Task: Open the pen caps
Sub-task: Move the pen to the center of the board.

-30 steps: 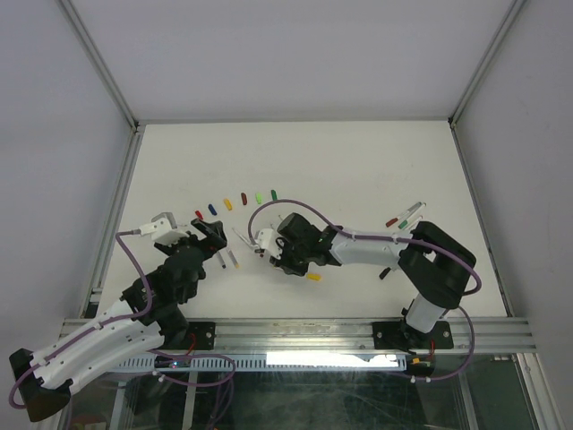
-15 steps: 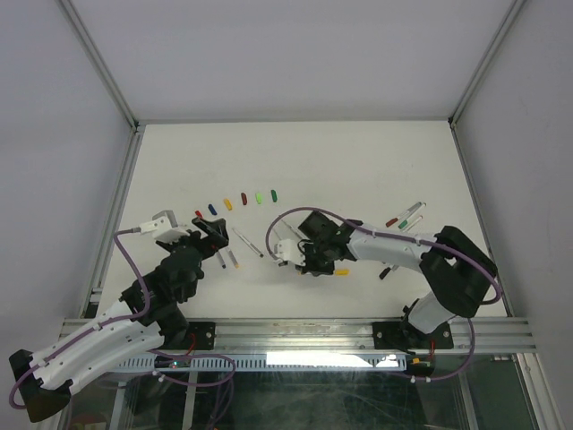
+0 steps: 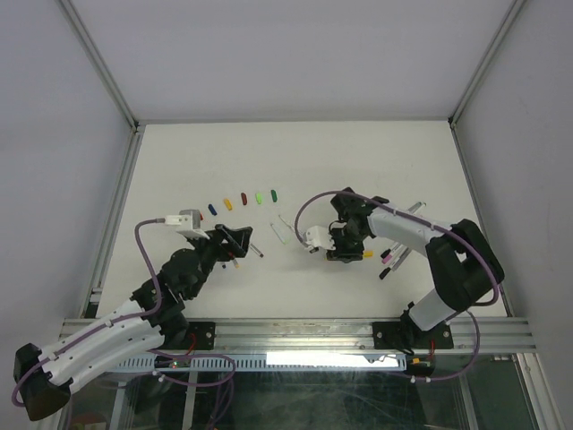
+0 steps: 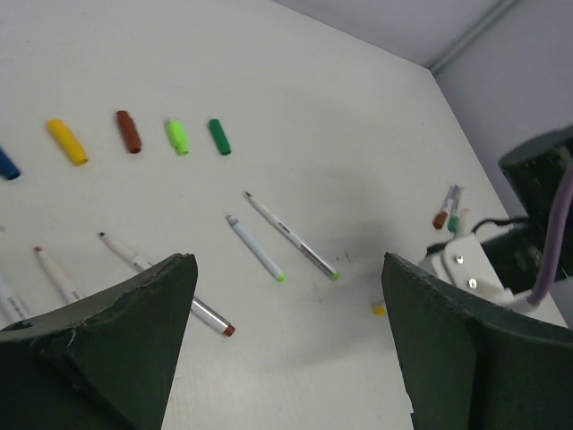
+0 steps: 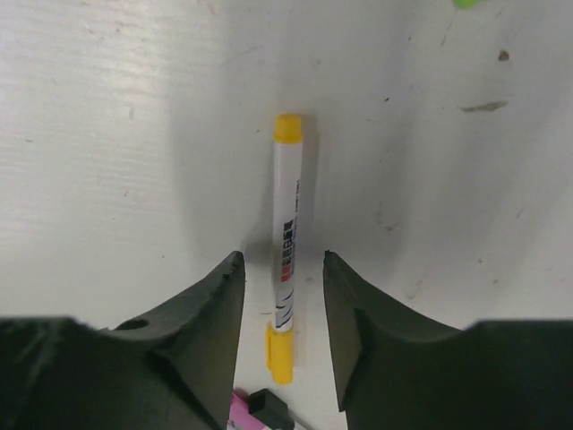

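Observation:
Several loose pen caps lie in a row: blue (image 3: 211, 208), yellow (image 3: 227, 203) (image 4: 68, 141), maroon (image 3: 243, 199) (image 4: 129, 131), light green (image 3: 259, 196) (image 4: 178, 136) and dark green (image 3: 273, 193) (image 4: 219, 136). My right gripper (image 3: 345, 245) (image 5: 282, 258) is open, low over a white pen (image 5: 287, 224). That pen lies on the table between the jaws, touching neither, its yellow cap (image 5: 279, 355) still on. My left gripper (image 3: 236, 243) (image 4: 286, 264) is open wide and empty, hovering above uncapped pen barrels (image 4: 258, 248).
More uncapped barrels (image 4: 292, 236) (image 4: 166, 293) lie near the left gripper, and two sit mid-table. Capped pens (image 3: 394, 256) (image 3: 413, 211) lie by the right arm, a pink one (image 5: 240, 410) just right of the yellow cap. Metal frame rails (image 3: 116, 206) border the table.
My right gripper has carried the yellow-capped pen right from mid-table, and its jaws have parted. My left arm has swung right, jaws unchanged.

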{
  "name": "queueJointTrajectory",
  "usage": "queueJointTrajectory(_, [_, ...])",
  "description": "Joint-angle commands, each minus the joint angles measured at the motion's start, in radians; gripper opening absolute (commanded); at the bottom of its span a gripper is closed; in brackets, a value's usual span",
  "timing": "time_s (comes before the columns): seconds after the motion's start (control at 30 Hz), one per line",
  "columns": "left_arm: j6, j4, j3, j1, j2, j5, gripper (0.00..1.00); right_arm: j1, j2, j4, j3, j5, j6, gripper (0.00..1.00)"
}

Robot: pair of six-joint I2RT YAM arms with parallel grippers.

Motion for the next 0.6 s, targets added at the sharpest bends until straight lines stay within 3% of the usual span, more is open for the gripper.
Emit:
queueJointTrajectory(0.0, [0.149,0.278,-0.056,0.006,0.040,0.264,0.86,-0.053,-0.089,-0.082,0.046,-0.125,-0.020,0.45])
queueJointTrajectory(0.17, [0.302,0.544,-0.081,0.006,0.218,0.571,0.87,-0.161,-0.197,-0.112,0.083,-0.301,0.055,0.48])
queueJointTrajectory(0.33, [0.458,0.640,0.036,-0.003,0.519,0.805,0.87,-0.338,-0.233,-0.112,0.159,-0.526,0.215,0.46])
queueJointTrajectory(0.47, [0.658,0.647,0.149,-0.034,0.751,0.922,0.91,-0.460,-0.232,-0.012,0.244,-0.666,0.467,0.46])
queueJointTrajectory(0.57, [0.842,0.682,0.202,-0.076,0.898,0.923,0.95,-0.519,-0.210,0.031,0.283,-0.763,0.585,0.46])
